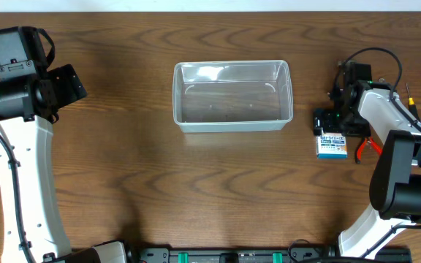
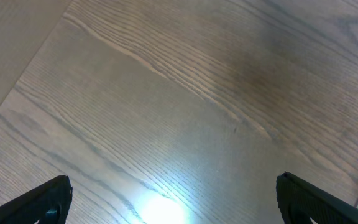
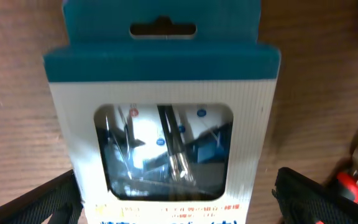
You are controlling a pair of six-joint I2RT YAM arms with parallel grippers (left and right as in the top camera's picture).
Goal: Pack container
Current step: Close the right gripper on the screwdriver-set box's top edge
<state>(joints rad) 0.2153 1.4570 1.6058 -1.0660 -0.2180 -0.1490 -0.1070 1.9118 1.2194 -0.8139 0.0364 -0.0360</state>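
Observation:
The container (image 1: 232, 65), a clear plastic bin, stands empty at the middle back of the table. A small blue-and-white printed box (image 1: 332, 147) lies flat to its right. My right gripper (image 1: 333, 123) hovers at the box's far end. In the right wrist view the box (image 3: 160, 81) fills the frame, and my right gripper (image 3: 179, 202) is open with one black finger (image 3: 42, 202) on each side of it. My left gripper (image 1: 68, 82) is at the far left, well away from the container. In its wrist view the left gripper (image 2: 176, 199) is open over bare wood.
A red-handled tool (image 1: 364, 147) lies just right of the box, partly under the right arm, and it shows at the right edge as red handles (image 3: 356, 180). The table's back edge (image 1: 210, 10) runs behind the container.

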